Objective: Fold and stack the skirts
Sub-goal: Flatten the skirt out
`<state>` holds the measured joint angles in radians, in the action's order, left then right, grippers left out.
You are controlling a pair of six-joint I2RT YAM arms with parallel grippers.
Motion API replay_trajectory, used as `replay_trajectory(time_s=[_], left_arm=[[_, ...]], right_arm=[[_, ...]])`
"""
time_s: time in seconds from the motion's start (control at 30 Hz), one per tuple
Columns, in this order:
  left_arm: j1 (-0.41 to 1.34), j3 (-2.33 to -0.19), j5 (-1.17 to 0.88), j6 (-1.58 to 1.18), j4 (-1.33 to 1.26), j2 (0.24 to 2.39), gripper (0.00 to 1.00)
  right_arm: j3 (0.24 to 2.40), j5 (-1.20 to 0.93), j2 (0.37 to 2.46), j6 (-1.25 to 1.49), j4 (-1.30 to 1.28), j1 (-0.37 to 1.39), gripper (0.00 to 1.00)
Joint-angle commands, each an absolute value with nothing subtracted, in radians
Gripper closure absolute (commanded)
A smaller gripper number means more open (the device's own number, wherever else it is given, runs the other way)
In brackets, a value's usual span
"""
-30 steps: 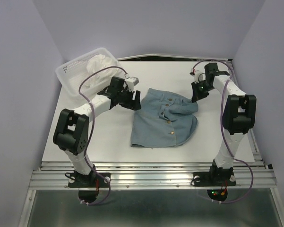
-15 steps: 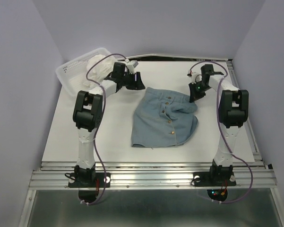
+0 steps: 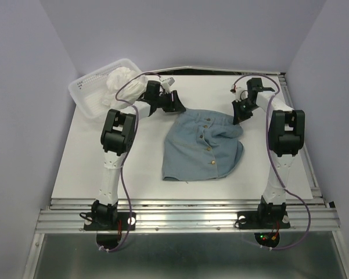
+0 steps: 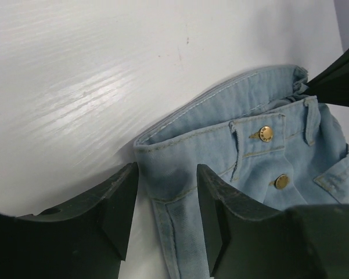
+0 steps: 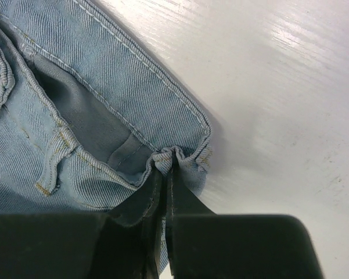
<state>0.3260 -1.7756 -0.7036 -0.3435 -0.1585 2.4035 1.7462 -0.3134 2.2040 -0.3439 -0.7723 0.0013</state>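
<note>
We see the blue skirt (image 3: 203, 145) lying on the white bench (image 3: 104, 163), its waistband toward the far edge. The right pincer (image 5: 165, 174) is pressed together, pinching one bunched waistband corner. The left pincer (image 4: 167, 180) stands spread, its fingers straddling the other corner. A white bundle, probably the white skirt (image 3: 121, 78), sits in the basket (image 3: 87, 96) at far left.

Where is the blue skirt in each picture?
Top external: the blue skirt lies spread in the middle of the table.
Left wrist: the skirt fills the lower right part.
Right wrist: the skirt fills the upper left part.
Shared landmark: the stitched waistband shows in all three.
</note>
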Motion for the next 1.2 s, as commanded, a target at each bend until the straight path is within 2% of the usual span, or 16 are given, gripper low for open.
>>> replay_trajectory(time_s=[0.0, 0.07, 0.13, 0.17, 0.2, 0.27, 0.5, 0.57, 0.73, 0.9, 0.97, 1.1, 1.17], left_arm=[[0.337, -1.828, -0.787, -0.437, -0.268, 2.427, 0.47], [0.339, -1.835, -0.801, -0.472, -0.305, 2.44, 0.52], [0.339, -1.842, -0.811, -0.5, -0.336, 2.46, 0.66], [0.337, -1.848, -0.819, -0.506, -0.34, 2.464, 0.76], [0.336, -1.853, -0.812, -0.497, -0.341, 2.448, 0.91], [0.324, -1.844, -0.749, -0.454, -0.322, 2.402, 1.0], [0.275, -1.921, -0.517, 0.039, -0.017, 2.064, 1.0], [0.275, -1.911, -0.461, 0.179, -0.015, 1.984, 1.0], [0.285, -1.839, -0.457, 0.317, -0.113, 1.738, 1.0], [0.302, -1.587, -0.422, 0.442, -0.31, 1.47, 1.0], [0.313, -1.524, -0.474, 0.434, -0.319, 1.413, 1.0], [0.397, -1.349, -0.592, 0.445, -0.054, 1.329, 1.0], [0.426, -1.236, -0.603, 0.381, -0.021, 1.292, 1.0]], right_arm=[[1.758, -0.227, 2.264, -0.356, -0.706, -0.003, 0.99], [1.764, -0.229, 2.266, -0.353, -0.704, -0.003, 0.99], [1.773, -0.233, 2.263, -0.347, -0.706, -0.003, 0.99], [1.779, -0.23, 2.263, -0.344, -0.704, -0.003, 0.99], [1.799, -0.229, 2.258, -0.335, -0.706, -0.003, 0.99], [1.825, -0.225, 2.235, -0.33, -0.706, -0.003, 0.99], [2.066, -0.311, 2.07, -0.348, -0.695, -0.066, 0.99], [2.098, -0.34, 2.021, -0.345, -0.666, -0.066, 0.99], [2.143, -0.422, 1.844, -0.276, -0.511, -0.066, 0.99], [1.989, -0.413, 1.649, -0.239, -0.342, -0.066, 0.99], [1.919, -0.524, 1.537, -0.23, -0.296, -0.066, 0.99], [1.791, -0.549, 1.508, -0.34, -0.569, 0.086, 0.99], [1.616, -0.551, 1.476, -0.328, -0.608, 0.138, 0.99]])
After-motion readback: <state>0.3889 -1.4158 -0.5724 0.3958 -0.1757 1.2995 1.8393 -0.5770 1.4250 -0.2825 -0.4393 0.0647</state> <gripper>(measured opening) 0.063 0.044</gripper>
